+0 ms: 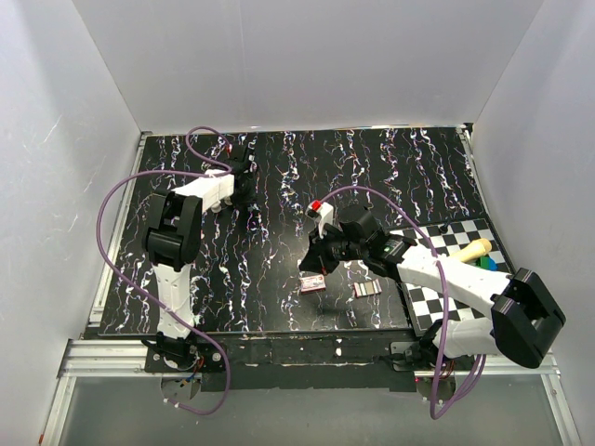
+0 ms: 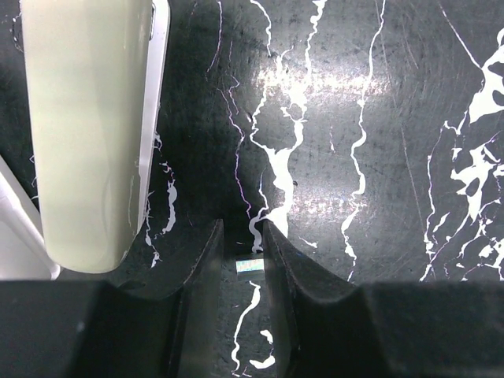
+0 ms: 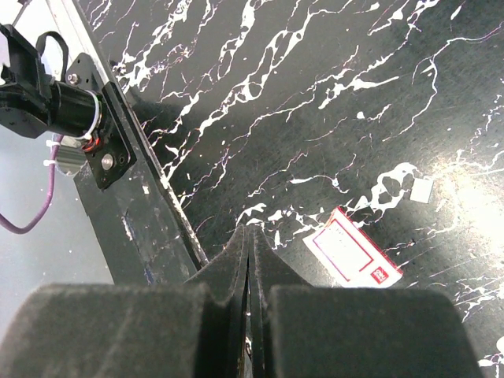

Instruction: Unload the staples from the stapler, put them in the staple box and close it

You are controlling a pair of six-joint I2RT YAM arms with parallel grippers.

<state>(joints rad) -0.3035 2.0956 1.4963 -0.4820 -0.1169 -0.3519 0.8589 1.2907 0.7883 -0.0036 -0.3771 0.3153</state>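
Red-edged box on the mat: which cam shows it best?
Right wrist. The red-edged box lies close and sharp there, with its white face, red border and corner mark all visible. Top external shows it only as a tiny pinkish patch. Left wrist does not show it.

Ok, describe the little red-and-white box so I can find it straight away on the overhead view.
On the black marbled table, look just left of the checkerboard mat on the right, near the front edge. The box lies flat there, white with a red border; the small grey block between it and the mat has some red at its edge too.
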